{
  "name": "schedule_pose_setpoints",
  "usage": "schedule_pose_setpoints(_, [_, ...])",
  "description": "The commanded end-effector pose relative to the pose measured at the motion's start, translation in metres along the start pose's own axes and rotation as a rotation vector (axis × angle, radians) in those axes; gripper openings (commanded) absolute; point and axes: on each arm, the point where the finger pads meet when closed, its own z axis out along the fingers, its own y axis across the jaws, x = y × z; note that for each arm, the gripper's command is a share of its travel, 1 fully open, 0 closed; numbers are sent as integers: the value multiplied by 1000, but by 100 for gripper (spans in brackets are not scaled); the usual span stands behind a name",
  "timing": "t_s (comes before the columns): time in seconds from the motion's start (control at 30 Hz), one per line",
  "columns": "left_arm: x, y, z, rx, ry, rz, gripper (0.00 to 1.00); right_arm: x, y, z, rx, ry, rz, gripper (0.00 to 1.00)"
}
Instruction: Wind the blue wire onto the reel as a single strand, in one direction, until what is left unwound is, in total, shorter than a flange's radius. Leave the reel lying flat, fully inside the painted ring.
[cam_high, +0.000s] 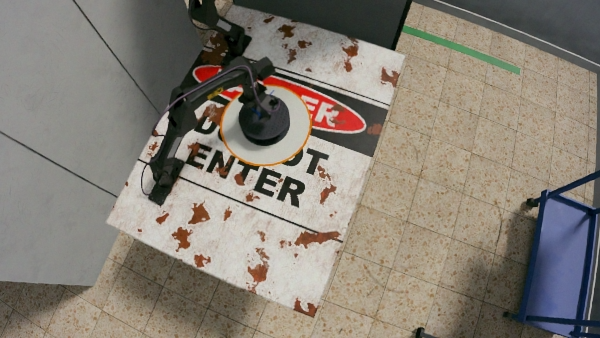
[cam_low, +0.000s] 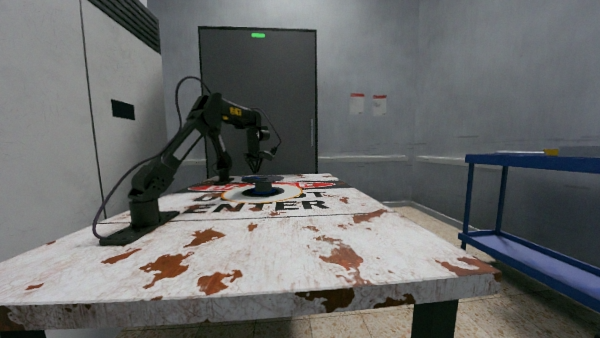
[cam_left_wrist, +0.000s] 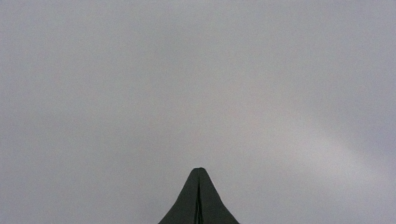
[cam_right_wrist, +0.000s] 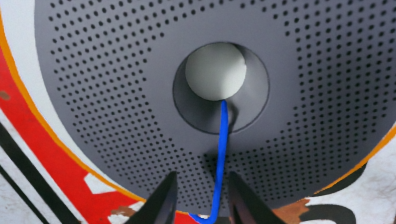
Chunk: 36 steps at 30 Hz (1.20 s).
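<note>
The dark grey reel (cam_high: 263, 135) (cam_low: 262, 178) (cam_right_wrist: 105, 70) lies flat, inside the orange-edged painted ring (cam_high: 265, 165). The blue wire (cam_right_wrist: 219, 172) (cam_high: 272, 93) runs from the hub hole across the top flange and bends at the flange's edge. Some blue shows low around the hub in the exterior view; the amount wound is hidden by the flange. My right gripper (cam_right_wrist: 202, 180) (cam_low: 256, 171) is partly open and empty, pointing down above the reel, with the wire showing beyond its fingertips. My left gripper (cam_left_wrist: 198, 176) is shut and empty, facing a plain grey surface, away from the reel.
Both arm bases stand along one side of the rust-patched table (cam_high: 220, 235) (cam_low: 290, 250). The right arm (cam_high: 172, 125) (cam_low: 160, 175) reaches over it and hides part of the reel in the top view. A blue cart (cam_high: 562, 260) (cam_low: 530, 160) stands apart from the table.
</note>
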Motion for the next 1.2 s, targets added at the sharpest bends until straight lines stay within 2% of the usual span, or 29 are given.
schedule_pose_setpoints(0.0, [-16,2,-3,1,-59,1,0,-4,1,-16,-9,5,51,30])
schedule_pose_setpoints(0.47, [-16,2,-3,1,-59,1,0,-3,-19,-22,16,18,58,30])
schedule_pose_setpoints(1.17, [-16,2,-3,1,-59,1,0,-5,-18,-17,22,19,58,30])
